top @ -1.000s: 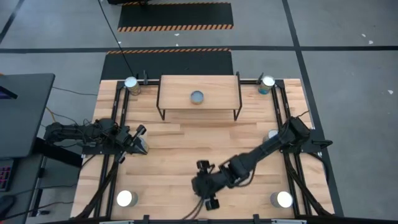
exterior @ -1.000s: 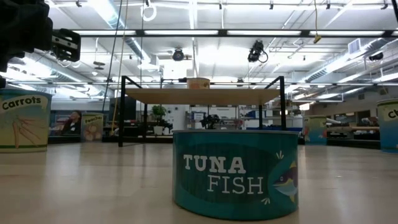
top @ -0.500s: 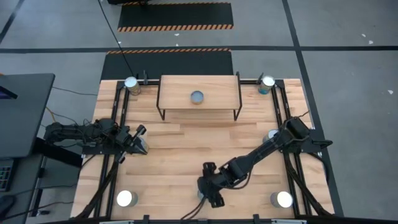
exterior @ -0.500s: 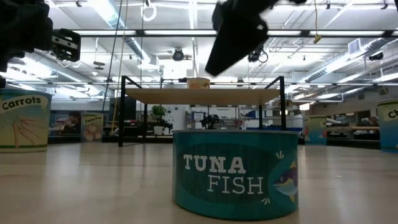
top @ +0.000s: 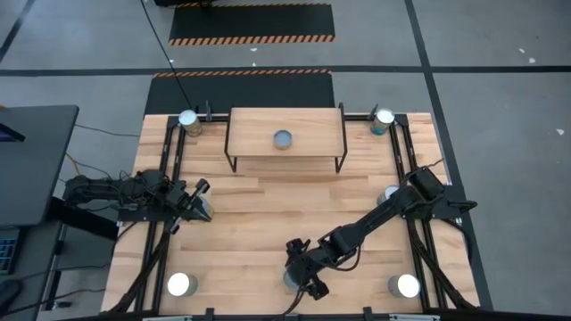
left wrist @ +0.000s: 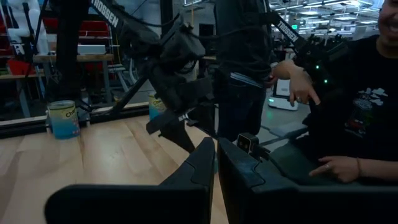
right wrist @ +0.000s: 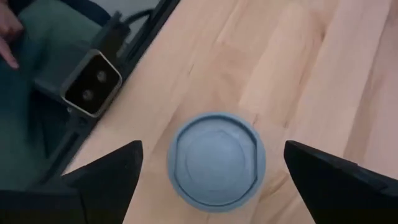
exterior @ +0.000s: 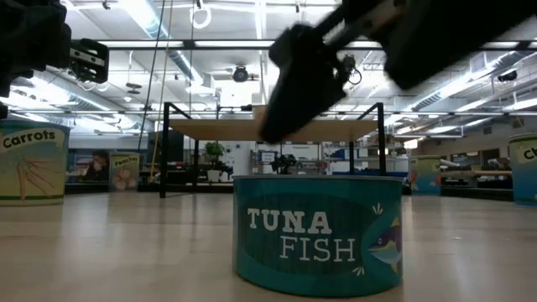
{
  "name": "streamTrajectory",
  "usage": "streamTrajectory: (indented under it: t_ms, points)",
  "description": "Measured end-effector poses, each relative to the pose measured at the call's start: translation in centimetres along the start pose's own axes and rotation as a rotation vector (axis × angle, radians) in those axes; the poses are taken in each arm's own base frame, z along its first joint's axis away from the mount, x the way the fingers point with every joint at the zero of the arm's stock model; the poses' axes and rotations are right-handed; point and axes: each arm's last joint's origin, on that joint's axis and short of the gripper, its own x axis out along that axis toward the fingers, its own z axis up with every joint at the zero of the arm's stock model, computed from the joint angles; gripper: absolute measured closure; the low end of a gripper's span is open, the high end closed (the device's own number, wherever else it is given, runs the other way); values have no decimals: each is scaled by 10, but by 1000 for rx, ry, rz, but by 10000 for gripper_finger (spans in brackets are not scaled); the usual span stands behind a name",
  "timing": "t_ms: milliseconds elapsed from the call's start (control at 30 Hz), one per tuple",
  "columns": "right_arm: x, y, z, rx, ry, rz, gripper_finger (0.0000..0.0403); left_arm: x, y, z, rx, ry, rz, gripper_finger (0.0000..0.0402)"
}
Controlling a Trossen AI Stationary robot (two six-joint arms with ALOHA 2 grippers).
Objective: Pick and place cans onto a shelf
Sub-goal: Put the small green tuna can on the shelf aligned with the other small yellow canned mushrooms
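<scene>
Above the front table edge, the right gripper [right wrist: 211,168] hangs spread wide over a round, blue-grey-topped tuna can [right wrist: 216,160]; left gripper [left wrist: 214,165] clenched.

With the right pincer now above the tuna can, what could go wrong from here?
1. The right pincer is open over the tuna can, which looks wide; a finger could land on the lid instead of passing beside it.
2. The can stands near the table's front edge, beside a small camera; a push could knock it into that camera.
3. One can already sits mid-shelf; placing carelessly might bump it.
</scene>
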Motion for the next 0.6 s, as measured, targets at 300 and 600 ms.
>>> streamTrajectory:
  t_ms: [300, 600]
  points:
    - [10, -1, -22, -139, -53, -2, 4, 0, 0, 0, 0, 1, 0, 374]
    - [14, -16, -34, -186, -136, 0, 4, 0, 0, 0, 0, 0, 0, 374]
